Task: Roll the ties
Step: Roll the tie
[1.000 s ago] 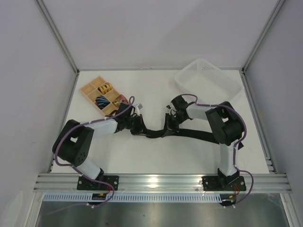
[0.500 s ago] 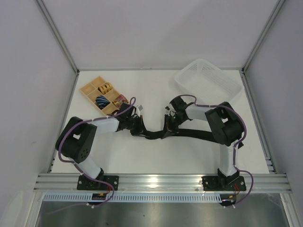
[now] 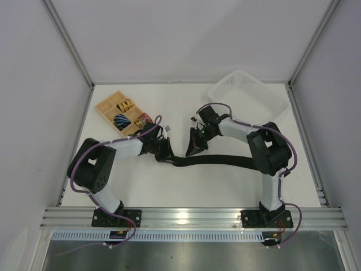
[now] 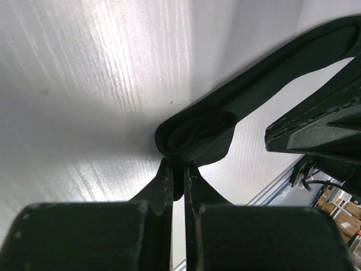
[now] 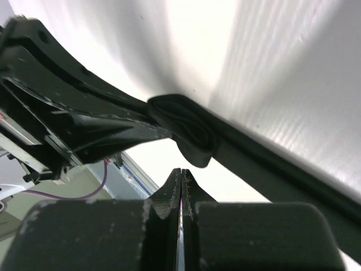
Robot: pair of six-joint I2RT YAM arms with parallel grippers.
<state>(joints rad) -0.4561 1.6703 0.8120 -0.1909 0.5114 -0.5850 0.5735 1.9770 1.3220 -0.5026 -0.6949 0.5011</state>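
Note:
A black tie [image 3: 225,160] lies as a long strip across the middle of the table. Its left end is wound into a small coil [image 4: 196,131]. My left gripper [image 3: 164,152] is shut on that coil's edge, with the fabric pinched between the fingertips [image 4: 167,175]. My right gripper [image 3: 194,149] hovers just right of the coil and above the strip, jaws shut with nothing between them. In the right wrist view the coil [image 5: 185,127] lies just beyond the closed fingertips [image 5: 174,183], apart from them, with the left gripper [image 5: 84,127] behind it.
A wooden divided tray [image 3: 111,105] with rolled coloured ties stands at the back left, close to the left arm. A white mesh basket [image 3: 248,96] stands at the back right. Metal frame rails run along the table's sides and near edge.
My right gripper has lifted off the tie and moved left and back. The strip now lies straighter. The left gripper has stayed on the coil.

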